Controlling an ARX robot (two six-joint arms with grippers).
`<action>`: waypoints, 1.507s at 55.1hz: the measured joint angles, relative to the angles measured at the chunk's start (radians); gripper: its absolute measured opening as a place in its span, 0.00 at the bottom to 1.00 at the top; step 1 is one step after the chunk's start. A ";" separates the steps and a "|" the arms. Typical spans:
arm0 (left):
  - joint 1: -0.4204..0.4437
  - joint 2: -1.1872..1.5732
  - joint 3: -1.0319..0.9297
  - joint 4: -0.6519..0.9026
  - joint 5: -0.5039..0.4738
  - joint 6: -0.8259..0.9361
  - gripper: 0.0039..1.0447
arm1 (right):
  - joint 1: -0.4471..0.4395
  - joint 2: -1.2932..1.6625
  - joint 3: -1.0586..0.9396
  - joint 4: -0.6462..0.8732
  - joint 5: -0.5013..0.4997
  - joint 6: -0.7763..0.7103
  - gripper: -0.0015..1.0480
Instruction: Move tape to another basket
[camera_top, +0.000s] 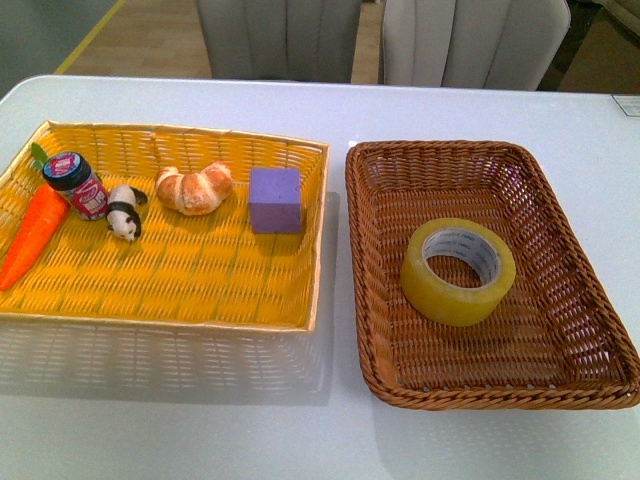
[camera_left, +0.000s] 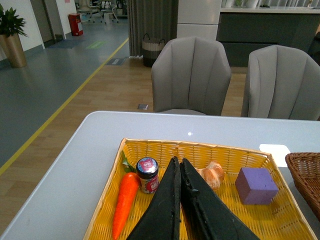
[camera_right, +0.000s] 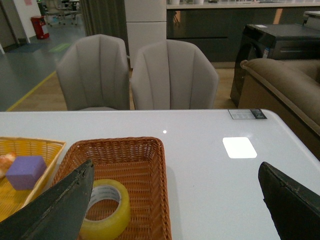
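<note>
Above the glossy white table (camera_top: 330, 110), your left gripper (camera_left: 179, 172) hangs with jaws pressed together over the bright yellow woven tray (camera_top: 200, 290), home to a plastic carrot (camera_top: 32, 235), a lidded jar (camera_top: 78, 185), a croissant (camera_top: 195, 188) and a matte purple block (camera_top: 275, 199). To its right, the translucent yellowish tape (camera_top: 458, 271) lies flat in the dark brown wicker basket (camera_top: 560, 290). Bring your right gripper (camera_right: 175, 200), jaws spread wide above it, down across the ring's smooth wall, one finger inside the white core.

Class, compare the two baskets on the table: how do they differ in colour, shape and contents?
The yellow basket is bright, shallow and square-cornered; the brown basket is dark, deeper, with rounded corners. The yellow one holds several items, the brown one only the tape. Both are woven and rectangular.
</note>
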 joint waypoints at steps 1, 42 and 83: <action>0.000 -0.014 0.000 -0.012 0.000 0.000 0.01 | 0.000 0.000 0.000 0.000 0.000 0.000 0.91; 0.000 -0.396 -0.001 -0.377 0.000 0.000 0.01 | 0.000 0.000 0.000 0.000 0.000 0.000 0.91; 0.000 -0.622 0.000 -0.619 0.000 0.000 0.30 | 0.000 0.000 0.000 0.000 0.000 0.000 0.91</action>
